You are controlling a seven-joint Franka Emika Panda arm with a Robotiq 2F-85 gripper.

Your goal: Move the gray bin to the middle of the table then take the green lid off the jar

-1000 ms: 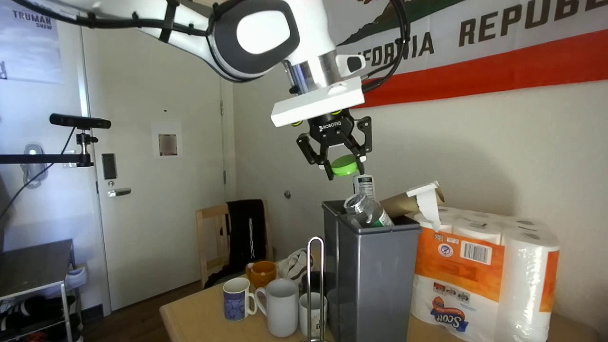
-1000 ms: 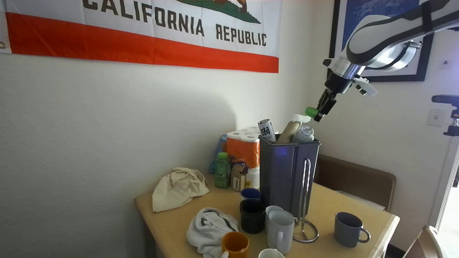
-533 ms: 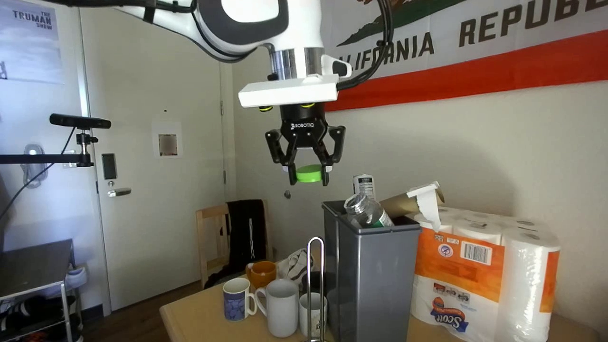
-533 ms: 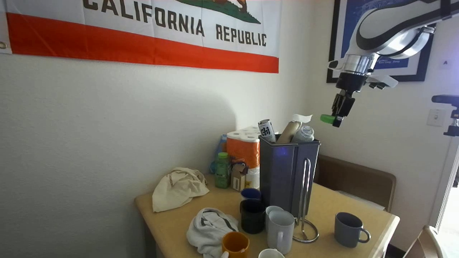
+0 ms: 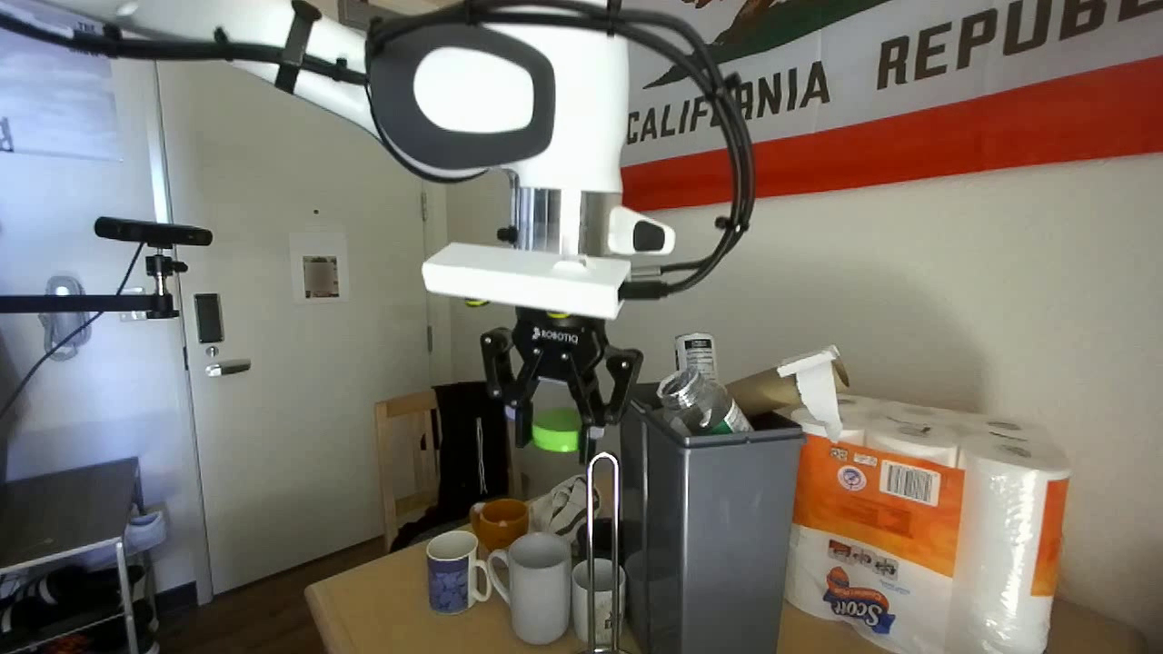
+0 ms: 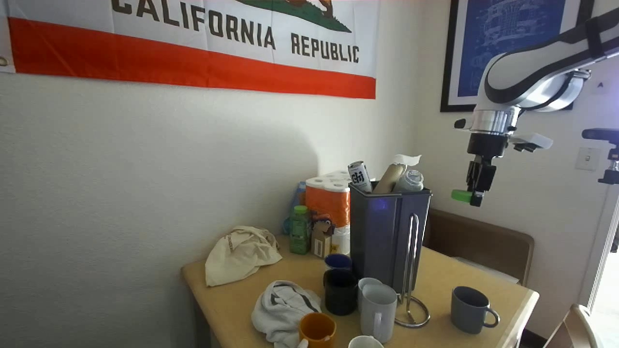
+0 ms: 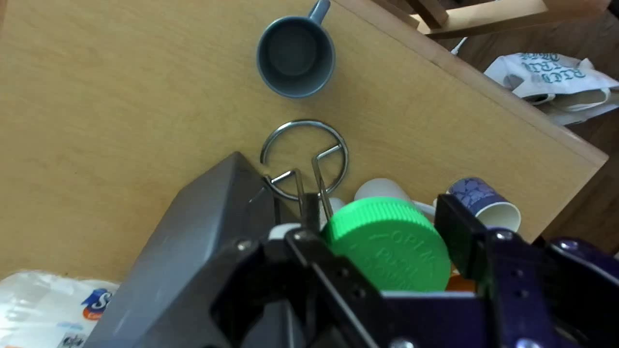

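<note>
In an exterior view, left of the gray bin (image 5: 727,536), I hold the green lid (image 5: 556,429) with the gripper (image 5: 555,438) clamped across its ribbed rim: probably light, stiff plastic. The uncapped jar (image 5: 701,405) leans in the bin's mouth; expect a slippery wall, grasp the neck. The bin likely tips; grip its rim.

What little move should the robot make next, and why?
Maybe the tool should lower slowly toward the table, steering away from the wire stand. The green lid is gripped in midair, off the clear jar in the gray bin, so it likely needs a resting spot, and the wrist view shows the wire stand close by.
</note>
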